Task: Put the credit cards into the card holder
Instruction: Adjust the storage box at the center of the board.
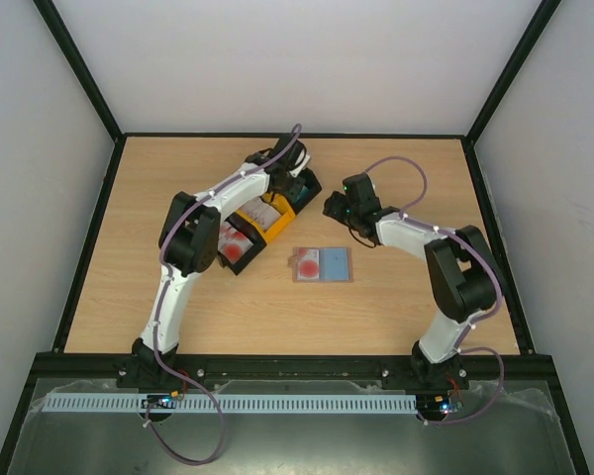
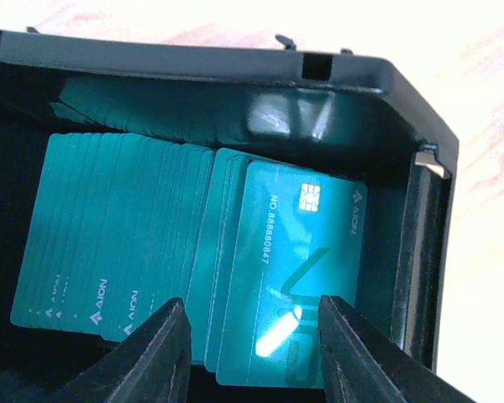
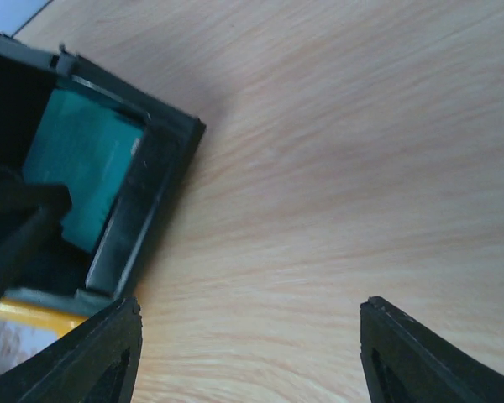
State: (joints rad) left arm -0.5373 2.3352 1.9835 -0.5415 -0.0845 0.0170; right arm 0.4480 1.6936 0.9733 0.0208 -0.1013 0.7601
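Inside black tray (image 2: 235,63), left tool (image 2: 252,300) straddles teal card (image 2: 294,252), grip unclear; right tool (image 3: 252,302) spread beside rim.

Bright, even light from the top camera; the wrist views are partly overexposed.
Glare streak on front teal card (image 2: 294,252); counter (image 2: 487,277) washed out near white.

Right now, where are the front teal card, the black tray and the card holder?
front teal card (image 2: 294,252): left wrist view, middle of its face.
black tray (image 2: 235,63): left wrist view, far rim.
card holder (image 1: 337,263): top view, bare blue-grey pocket.
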